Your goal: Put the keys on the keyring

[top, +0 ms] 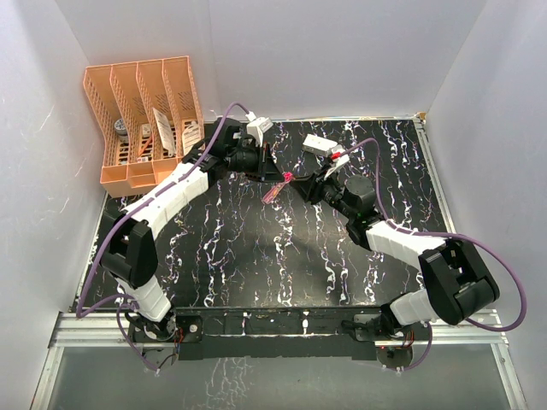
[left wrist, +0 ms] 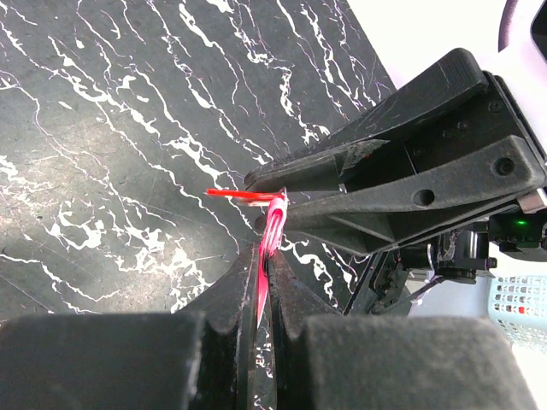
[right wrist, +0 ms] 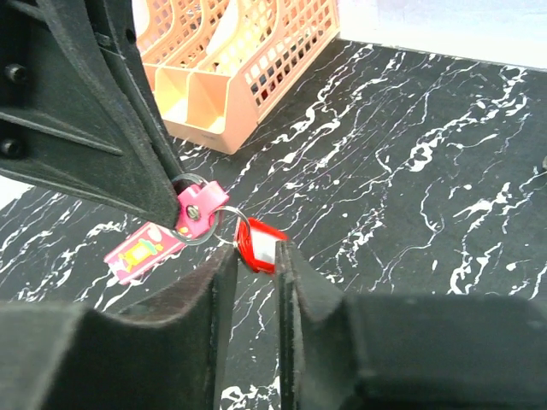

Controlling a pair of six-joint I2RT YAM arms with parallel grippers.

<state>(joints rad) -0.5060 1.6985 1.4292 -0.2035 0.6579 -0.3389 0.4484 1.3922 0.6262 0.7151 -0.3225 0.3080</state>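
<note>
Keyring (right wrist: 208,224) hangs in mid-air above the back-centre of the marbled table (top: 256,256). Its pink tag (right wrist: 141,254) dangles off the ring, tilted down. Left gripper (left wrist: 263,286) is clamped tight on the keyring's pink end. Red key (right wrist: 259,248) sits right against the ring; we can't tell if it's threaded on. Right gripper (right wrist: 256,254) brackets the red head, fingers narrowly apart. We can't tell whether it's actually gripping. White box (top: 318,143) lies behind the grippers, and the orange file rack (top: 141,120) stands at the back left.
</note>
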